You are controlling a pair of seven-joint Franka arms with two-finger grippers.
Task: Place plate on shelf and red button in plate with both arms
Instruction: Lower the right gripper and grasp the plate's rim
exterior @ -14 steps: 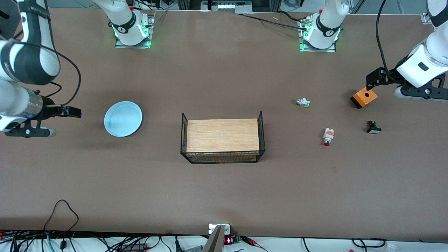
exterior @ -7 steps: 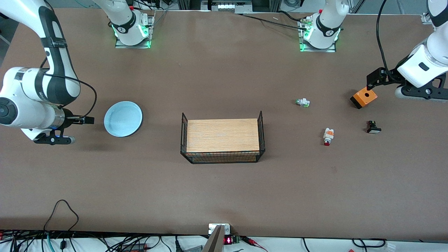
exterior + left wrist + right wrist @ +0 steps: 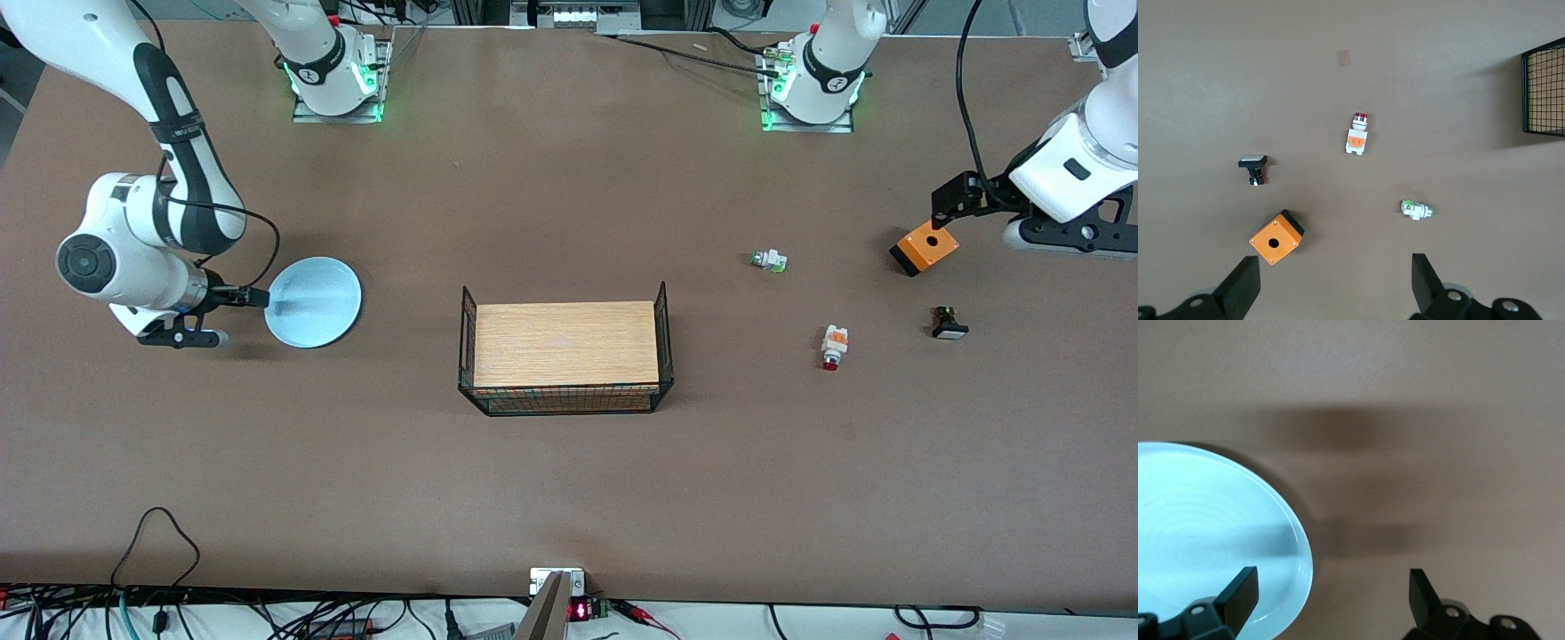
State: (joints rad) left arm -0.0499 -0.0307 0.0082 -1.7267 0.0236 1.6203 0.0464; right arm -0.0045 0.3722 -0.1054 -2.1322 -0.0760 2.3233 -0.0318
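— Red button [image 3: 834,347]?
— Red cap toward the front camera, long axis running camera-to-bases, at the left arm's end of the counter [image 3: 569,498].
— Hands?
— Left hand [image 3: 936,213] wide over the orange box [image 3: 925,249]; right hand [image 3: 253,297] wide astride the plate [image 3: 313,301] rim.

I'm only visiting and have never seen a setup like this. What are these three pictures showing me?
Two white robot arms work at a brown table. One picture looks down from above; the other two come from cameras on the arms' wrists. The right end effector, open, is at the rim of the plate. The left end effector, open and holding nothing, is over an orange box. The red button lies untouched near a wire basket holding a wooden board.
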